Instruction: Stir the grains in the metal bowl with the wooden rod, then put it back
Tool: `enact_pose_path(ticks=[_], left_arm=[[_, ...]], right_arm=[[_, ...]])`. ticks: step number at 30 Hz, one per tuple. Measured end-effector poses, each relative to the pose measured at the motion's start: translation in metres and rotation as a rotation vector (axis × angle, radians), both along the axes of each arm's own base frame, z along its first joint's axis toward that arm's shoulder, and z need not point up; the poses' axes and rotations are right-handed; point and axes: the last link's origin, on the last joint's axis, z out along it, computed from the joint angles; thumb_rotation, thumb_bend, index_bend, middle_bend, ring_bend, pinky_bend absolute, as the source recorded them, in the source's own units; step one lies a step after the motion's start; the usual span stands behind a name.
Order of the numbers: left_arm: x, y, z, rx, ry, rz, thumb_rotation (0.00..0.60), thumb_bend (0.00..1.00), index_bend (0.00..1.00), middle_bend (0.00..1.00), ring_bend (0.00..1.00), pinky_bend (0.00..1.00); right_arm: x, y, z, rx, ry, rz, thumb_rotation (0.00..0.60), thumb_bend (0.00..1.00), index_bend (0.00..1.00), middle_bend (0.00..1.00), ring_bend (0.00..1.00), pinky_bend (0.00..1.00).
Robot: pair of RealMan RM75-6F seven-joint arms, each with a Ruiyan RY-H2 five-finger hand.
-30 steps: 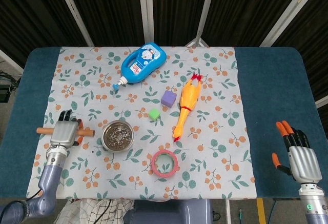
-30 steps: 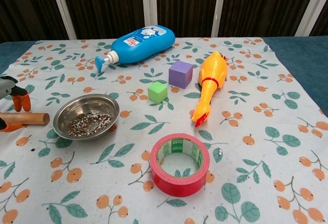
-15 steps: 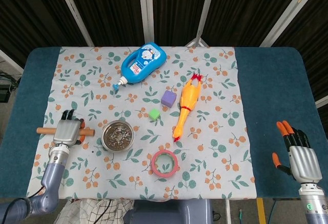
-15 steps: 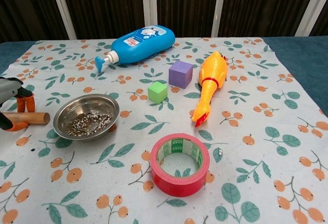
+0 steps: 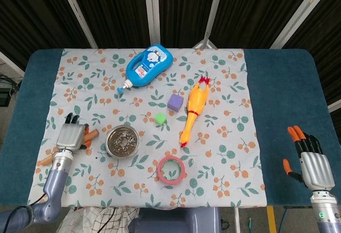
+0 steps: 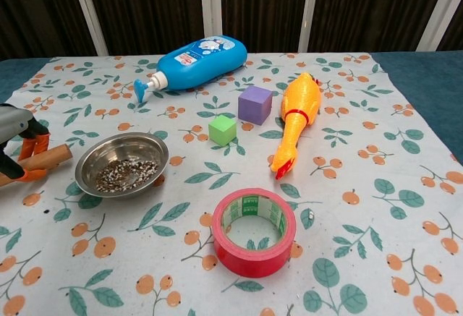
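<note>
Head view: left hand (image 5: 71, 136) grips the wooden rod (image 5: 91, 134), tilted, just left of the metal bowl (image 5: 122, 141) of grains (image 5: 123, 139). Step in hand: pickup. Next: lift, swing rod tip into bowl. Right hand (image 5: 312, 161) holds nothing, fingers apart.

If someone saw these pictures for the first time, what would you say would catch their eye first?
Probably the yellow rubber chicken lying near the middle of the floral cloth, with the blue lotion bottle on its side toward the far edge. Next, the left hand holding the wooden rod tilted beside the metal bowl of grains.
</note>
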Motion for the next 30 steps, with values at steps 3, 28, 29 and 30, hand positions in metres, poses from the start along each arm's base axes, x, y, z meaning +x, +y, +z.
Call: enact_pose_path(ticks=[3,28,29,30], left_arm=[[0.001,-0.001,0.001,0.011,-0.016,-0.01,0.6,0.82,0.61,0.63,0.14,0.0],[0.047,0.007,0.068,0.235,-0.351,-0.142,0.6,0.85,0.64,0.66,0.17,0.0],[0.051,0.007,0.072,0.247,-0.374,-0.157,0.6,0.85,0.64,0.66,0.17,0.0],[0.056,0.007,0.076,0.264,-0.404,-0.179,0.6,0.85,0.64,0.66,0.17,0.0]], right_arm=[[0.0,0.0,0.0,0.0,0.0,-0.001,0.6,0.47,0.0,0.0,0.0,0.0],[0.001,-0.001,0.0,0.001,-0.007,-0.006,0.6,0.47,0.0,0.0,0.0,0.0],[0.001,-0.001,0.001,0.001,-0.007,-0.006,0.6,0.47,0.0,0.0,0.0,0.0],[0.001,-0.001,0.001,0.001,-0.008,-0.007,0.6,0.47,0.0,0.0,0.0,0.0]])
